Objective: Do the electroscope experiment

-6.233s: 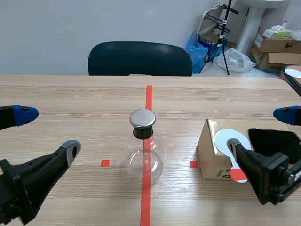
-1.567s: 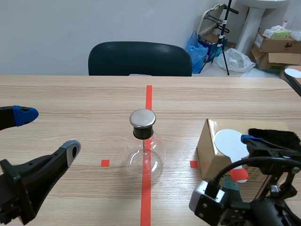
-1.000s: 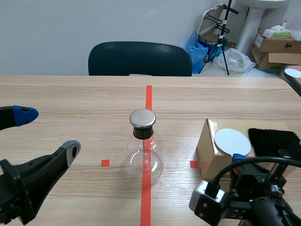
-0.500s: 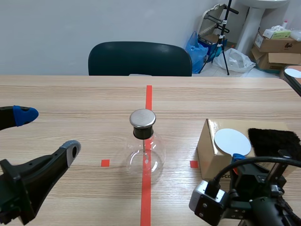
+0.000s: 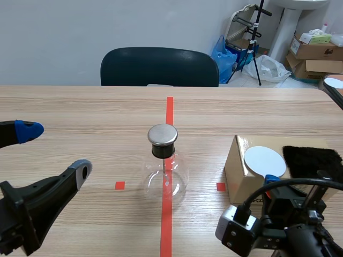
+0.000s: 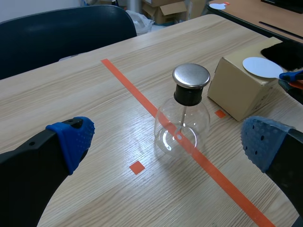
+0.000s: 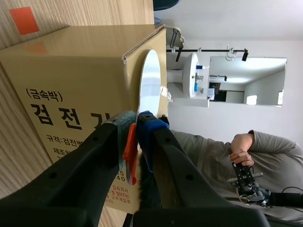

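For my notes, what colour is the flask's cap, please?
Silver cap above a black stopper; left wrist view shows it best.

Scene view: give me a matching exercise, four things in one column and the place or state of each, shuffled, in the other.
Things:
1. glass flask
2. white disc
3. black cloth
4. left tool

Places or states:
A. open, holding nothing
B. flat on top of the cardboard box
C. standing on the red tape line
D. just right of the disc

Pairs: 1-C, 2-B, 3-D, 4-A.
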`<state>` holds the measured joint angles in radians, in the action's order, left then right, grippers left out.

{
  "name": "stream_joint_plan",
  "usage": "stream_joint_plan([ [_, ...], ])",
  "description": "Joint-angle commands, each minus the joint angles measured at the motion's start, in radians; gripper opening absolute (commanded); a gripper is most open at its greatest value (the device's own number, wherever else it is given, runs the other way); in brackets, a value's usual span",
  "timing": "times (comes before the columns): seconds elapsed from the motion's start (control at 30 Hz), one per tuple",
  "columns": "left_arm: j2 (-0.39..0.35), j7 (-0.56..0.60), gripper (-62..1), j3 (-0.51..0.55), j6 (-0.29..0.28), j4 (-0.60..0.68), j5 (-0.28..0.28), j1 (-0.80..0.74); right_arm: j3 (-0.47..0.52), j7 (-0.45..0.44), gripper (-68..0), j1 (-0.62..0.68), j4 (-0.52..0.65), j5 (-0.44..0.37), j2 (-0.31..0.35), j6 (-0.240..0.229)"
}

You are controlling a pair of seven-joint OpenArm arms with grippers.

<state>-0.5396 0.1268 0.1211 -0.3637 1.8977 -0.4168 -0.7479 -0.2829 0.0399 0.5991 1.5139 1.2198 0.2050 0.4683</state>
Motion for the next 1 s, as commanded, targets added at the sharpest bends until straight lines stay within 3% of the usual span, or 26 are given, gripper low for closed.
stream_joint_plan([
  [0.0, 0.005, 0.010, 1.4, 0.001, 0.002, 0.017, -0.006, 0.001, 0.007, 0.006, -66.7, -0.001, 0.014, 0.000, 0.002, 0.010],
  [0.97, 0.004, -0.037, 1.4, 0.001, 0.002, 0.017, -0.006, 0.001, 0.007, 0.006, -66.7, -0.001, 0.014, 0.000, 0.002, 0.010],
])
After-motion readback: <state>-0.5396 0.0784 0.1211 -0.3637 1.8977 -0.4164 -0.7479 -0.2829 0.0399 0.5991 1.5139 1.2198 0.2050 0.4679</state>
